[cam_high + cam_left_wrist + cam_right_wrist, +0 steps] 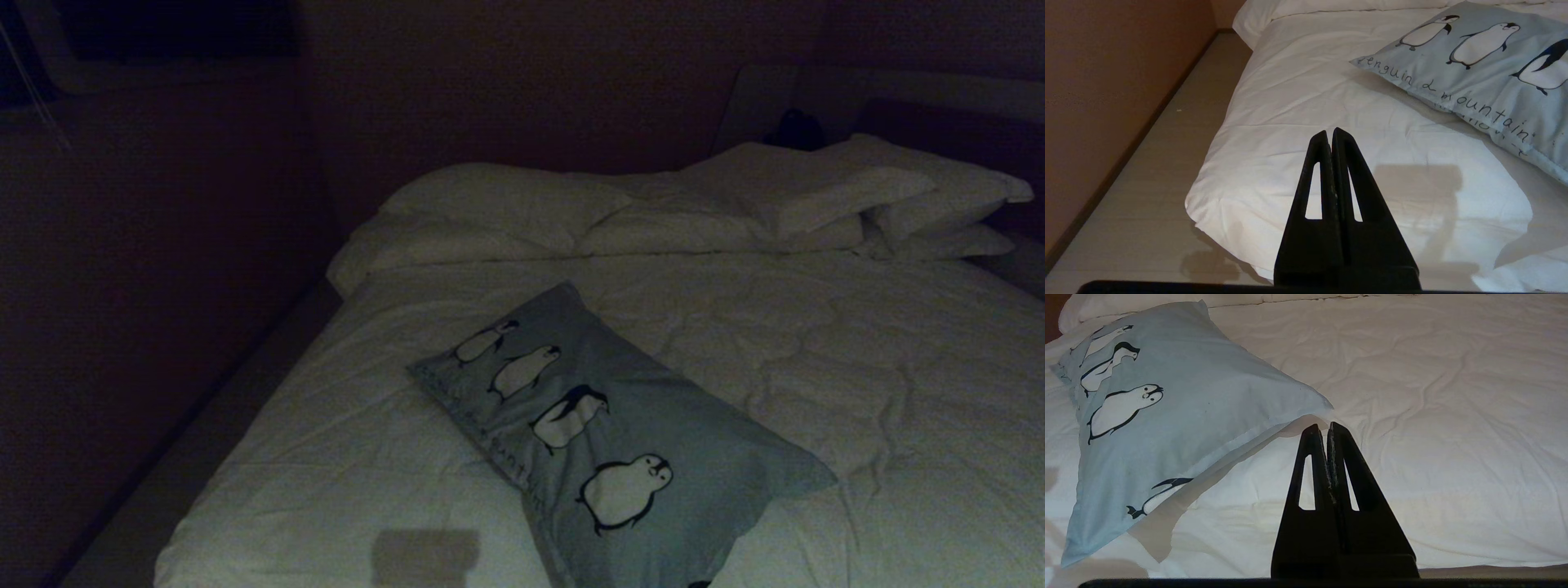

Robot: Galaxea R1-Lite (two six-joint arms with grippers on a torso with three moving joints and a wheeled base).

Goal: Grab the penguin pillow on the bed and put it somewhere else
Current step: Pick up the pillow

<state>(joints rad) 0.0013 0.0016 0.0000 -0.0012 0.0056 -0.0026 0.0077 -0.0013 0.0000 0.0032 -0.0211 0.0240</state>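
Penguin pillow [620, 433] lies flat on the bed [857, 367], slantwise across the duvet, nothing gripping it. Left claw [1329, 132]: fingers pressed together, empty, hovering over the duvet's near corner; pillow sits ahead of it and off to the right, well apart, text edge facing the claw. Right claw [1323, 428]: also closed tight, empty, over bare duvet; pillow's corner is just ahead of the tips, body of it off to the left. Contact there: cannot tell. Neither arm shows in the head view.

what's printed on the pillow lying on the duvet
The penguin pillow is pale blue-grey with black-and-white penguins and handwritten text, clearest in the left wrist view.
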